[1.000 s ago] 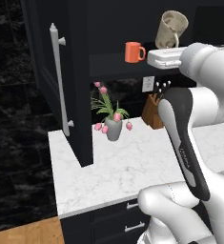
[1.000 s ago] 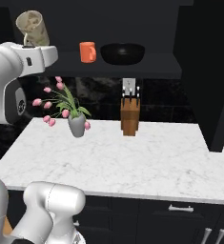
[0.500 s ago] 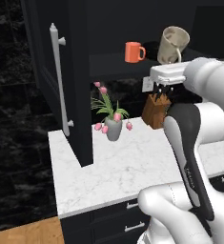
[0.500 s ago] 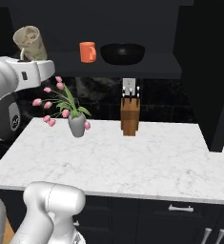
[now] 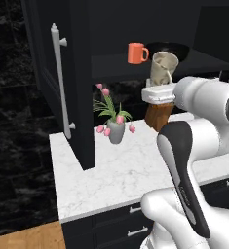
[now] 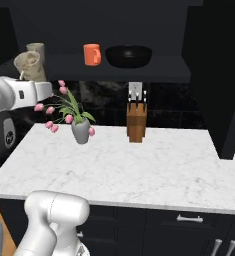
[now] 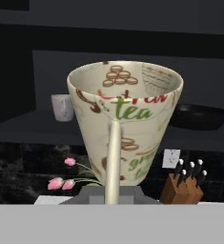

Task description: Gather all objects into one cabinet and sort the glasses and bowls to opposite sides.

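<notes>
Cream cup [image 7: 125,124] hiding jaws, bowl [image 7: 198,116] partly covered

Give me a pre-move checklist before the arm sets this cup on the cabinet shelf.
1. Grip on the cream cup: gripper shut on it, ok.
2. Cup upright: ok.
3. Cabinet door open: ok.
4. Free shelf space between grey mug and orange mug: ok.
5. Black bowl on the opposite side of the orange mug: ok.
6. Clearance above the tulip vase: cannot tell.
</notes>
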Controlling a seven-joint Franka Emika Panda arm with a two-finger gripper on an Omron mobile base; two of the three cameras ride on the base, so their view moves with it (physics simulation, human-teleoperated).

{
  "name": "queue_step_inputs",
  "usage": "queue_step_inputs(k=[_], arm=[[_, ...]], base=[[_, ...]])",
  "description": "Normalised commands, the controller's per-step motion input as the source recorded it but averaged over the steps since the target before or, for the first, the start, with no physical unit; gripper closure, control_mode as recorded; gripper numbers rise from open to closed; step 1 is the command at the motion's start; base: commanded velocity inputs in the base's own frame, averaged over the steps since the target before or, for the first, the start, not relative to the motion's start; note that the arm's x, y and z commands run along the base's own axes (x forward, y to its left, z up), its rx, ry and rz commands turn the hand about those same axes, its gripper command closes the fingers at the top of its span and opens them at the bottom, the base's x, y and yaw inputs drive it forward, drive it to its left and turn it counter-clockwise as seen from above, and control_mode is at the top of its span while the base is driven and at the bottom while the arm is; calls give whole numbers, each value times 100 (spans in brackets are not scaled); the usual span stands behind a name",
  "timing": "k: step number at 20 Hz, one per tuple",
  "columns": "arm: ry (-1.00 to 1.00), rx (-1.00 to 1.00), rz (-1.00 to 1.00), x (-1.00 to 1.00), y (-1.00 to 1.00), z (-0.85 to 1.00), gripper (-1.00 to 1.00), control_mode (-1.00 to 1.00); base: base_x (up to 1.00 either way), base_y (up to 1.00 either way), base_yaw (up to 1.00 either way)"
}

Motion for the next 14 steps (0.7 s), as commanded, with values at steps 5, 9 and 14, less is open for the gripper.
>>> queue_step_inputs(k=[5,9,14], arm=[[22,0,0,41,19,-21,100,-100],[18,0,0,48,14,-14,100,-100],[7,0,0,42,7,-11,100,-100]], base=[[0,0,0],[0,0,0],[0,0,0]])
